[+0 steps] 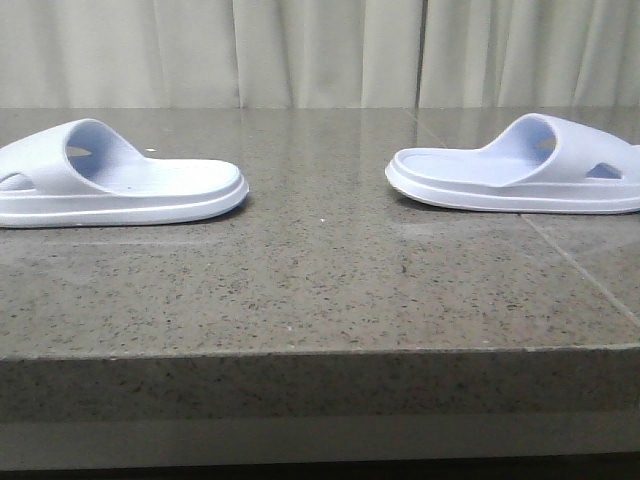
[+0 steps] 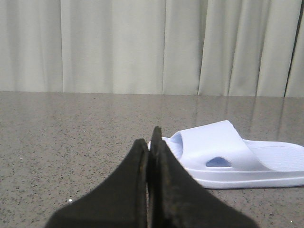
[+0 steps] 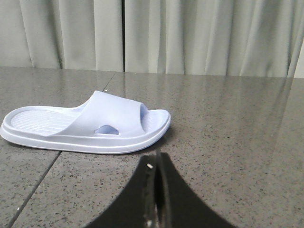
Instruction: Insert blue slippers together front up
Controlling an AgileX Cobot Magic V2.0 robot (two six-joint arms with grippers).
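While two blue slippers lie sole-down and well apart on the speckled stone table (image 1: 320, 300), the left slipper (image 1: 115, 175) sits at the left edge of the front view and the right slipper (image 1: 520, 165) at the right edge, their heel ends facing each other across bare stone, with pale curtains (image 1: 320, 50) behind. One pincer shows in each wrist view: the left gripper (image 2: 151, 142) has its dark fingers pressed together on nothing, with its slipper just beyond the tips. The right gripper (image 3: 156, 166) is likewise pinched closed and empty, its slipper lying near, just past the tips.
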